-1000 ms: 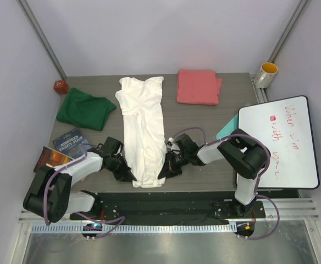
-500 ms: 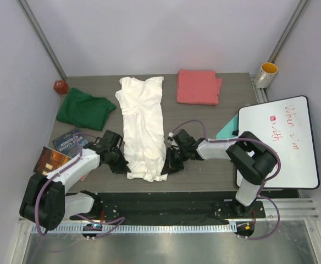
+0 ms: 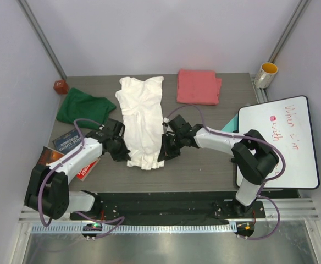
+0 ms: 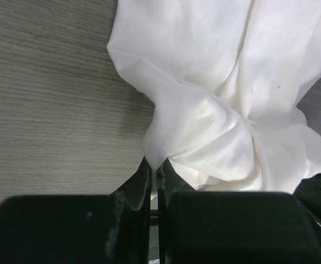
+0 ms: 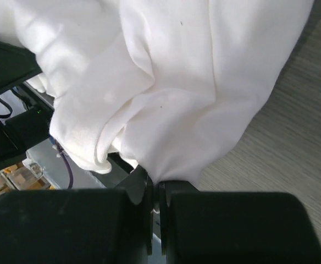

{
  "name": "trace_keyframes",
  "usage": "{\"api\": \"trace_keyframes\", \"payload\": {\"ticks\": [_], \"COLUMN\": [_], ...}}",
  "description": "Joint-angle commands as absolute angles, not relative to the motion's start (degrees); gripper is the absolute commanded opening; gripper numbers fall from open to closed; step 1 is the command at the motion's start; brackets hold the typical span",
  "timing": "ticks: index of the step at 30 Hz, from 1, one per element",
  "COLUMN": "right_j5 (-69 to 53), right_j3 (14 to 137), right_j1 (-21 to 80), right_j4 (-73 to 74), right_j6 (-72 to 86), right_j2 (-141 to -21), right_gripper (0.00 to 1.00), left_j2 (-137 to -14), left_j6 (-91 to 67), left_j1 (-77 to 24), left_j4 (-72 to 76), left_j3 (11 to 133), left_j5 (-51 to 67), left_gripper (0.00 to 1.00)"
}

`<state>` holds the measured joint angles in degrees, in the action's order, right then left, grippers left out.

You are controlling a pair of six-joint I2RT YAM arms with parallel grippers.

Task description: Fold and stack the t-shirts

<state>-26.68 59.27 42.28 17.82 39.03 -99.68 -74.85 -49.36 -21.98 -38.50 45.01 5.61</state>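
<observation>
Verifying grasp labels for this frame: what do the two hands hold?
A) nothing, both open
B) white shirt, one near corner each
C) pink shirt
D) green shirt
B: the wrist views show cloth of the white shirt pinched in the shut left hand and the shut right hand, both at its near end.

We find the large white cloth t-shirt [image 3: 143, 110] lying lengthwise mid-table on the grey wood-grain table [image 3: 204, 170]. The crumpled dark green cloth t-shirt [image 3: 84, 108] lies to its left, the folded coral-pink cloth t-shirt [image 3: 198, 87] at the far right, and the glossy printed books [image 3: 67, 144] nearer than the green one.
</observation>
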Motion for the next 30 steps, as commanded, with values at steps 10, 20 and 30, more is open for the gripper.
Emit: {"api": "trace_keyframes", "payload": {"ticks": [10, 20, 30], "right_j5": [-25.5, -27.9, -28.2], "right_j3": [77.1, 91.6, 102.3], "right_j1": [35.6, 33.9, 31.5], "right_j4": [24.1, 26.1, 28.0], "right_j6": [28.2, 25.4, 23.7], "right_j2": [-106.8, -117.0, -121.9], "right_gripper": [0.05, 0.05, 0.04], "left_j2": [-82.7, -92.0, -101.7], "left_j6": [-45.1, -42.7, -39.6], "left_j1": [-21.4, -21.4, -21.4], "left_j4": [-41.1, -42.5, -41.8], "left_j3": [62.1, 72.2, 80.0], "left_j5": [-4.8, -10.7, -14.5], "left_gripper": [0.0, 0.0, 0.0]}}
